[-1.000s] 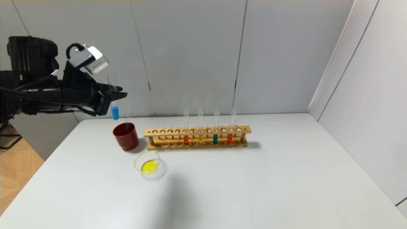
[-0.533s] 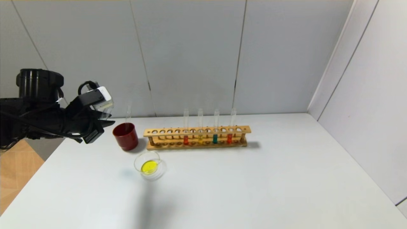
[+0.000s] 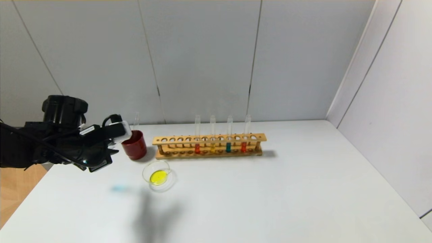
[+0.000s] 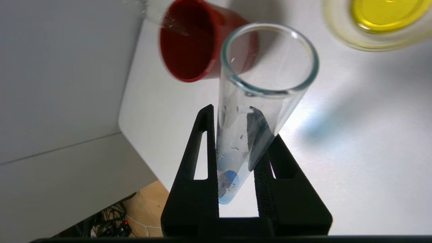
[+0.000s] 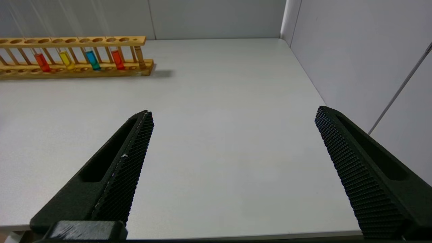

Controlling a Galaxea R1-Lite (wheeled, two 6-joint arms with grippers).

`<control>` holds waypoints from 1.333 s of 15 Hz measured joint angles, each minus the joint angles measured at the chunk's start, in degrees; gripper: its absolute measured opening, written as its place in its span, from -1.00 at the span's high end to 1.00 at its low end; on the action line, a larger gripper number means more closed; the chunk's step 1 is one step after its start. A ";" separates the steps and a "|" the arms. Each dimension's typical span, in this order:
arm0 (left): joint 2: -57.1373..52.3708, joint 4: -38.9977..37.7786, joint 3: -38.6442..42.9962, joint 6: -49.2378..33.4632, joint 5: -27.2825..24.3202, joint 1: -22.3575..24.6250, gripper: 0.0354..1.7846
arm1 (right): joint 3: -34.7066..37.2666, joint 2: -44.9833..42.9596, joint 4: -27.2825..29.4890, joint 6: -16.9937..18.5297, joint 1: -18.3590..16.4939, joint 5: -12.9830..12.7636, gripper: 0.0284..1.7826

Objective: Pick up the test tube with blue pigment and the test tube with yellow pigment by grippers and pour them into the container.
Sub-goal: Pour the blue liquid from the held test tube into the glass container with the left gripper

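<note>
Grey wall panels close in a white counter, and over its left edge we hold the slender clear glass test tube with blue pigment clamped between the fingers of our black left end effector. Only a small pool of blue sits at the tube's round bottom, and its open mouth points upward.

Our target, the low round clear glass container, already shows yellow liquid and sits in front of the dark red cup, to the right of our grip and well apart from it. The tube mouth is not above the dish, so we judge that tipping now would put blue on the counter or into the cup instead. The glass looks tilted between the fingers, and a quick swing could let it slide or slosh.

Beyond the cup, the long wooden rack carries red, yellow, teal and red tubes; a wide sweep could clip them. Our right end effector rests with its fingers wide apart over bare counter, holding nothing.
</note>
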 joint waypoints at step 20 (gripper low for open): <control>10.93 -9.02 1.91 16.74 14.31 -3.86 0.65 | 0.00 0.00 0.00 0.00 0.00 -0.02 -0.96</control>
